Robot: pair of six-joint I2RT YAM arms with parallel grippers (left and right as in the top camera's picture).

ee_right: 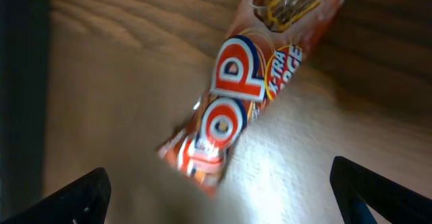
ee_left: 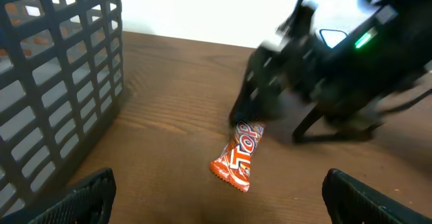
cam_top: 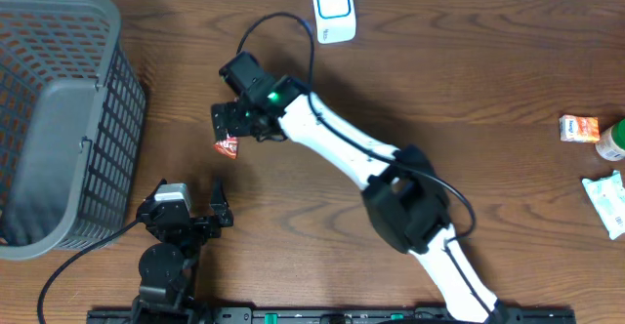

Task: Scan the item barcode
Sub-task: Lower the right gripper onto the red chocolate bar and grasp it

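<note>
The bar (cam_top: 227, 146), an orange-red wrapper with "TOP" in big letters, lies flat on the bench (cam_top: 469, 70), left of centre. Its far end sits under the right fingers (cam_top: 229, 124), and its near end pokes out toward the near side. The right fingers hang just above it, spread wide, one on each side. The right wrist view shows the wrapper resting on the wood between them, not gripped; whether either finger touches it, I cannot tell.

The left fingers (cam_top: 186, 212) wait at the near edge, also wide and holding nothing, pointing toward the bar from a little way off.

The scanner (cam_top: 334, 10), white with a blue panel, stands at the far edge, right of the bar and well apart from it. A grey basket (cam_top: 117, 109) fills the left side. At the right edge lie an orange box (cam_top: 578, 128), a green bottle (cam_top: 612, 141) just beside it, and a pale packet (cam_top: 610, 199) nearer.
</note>
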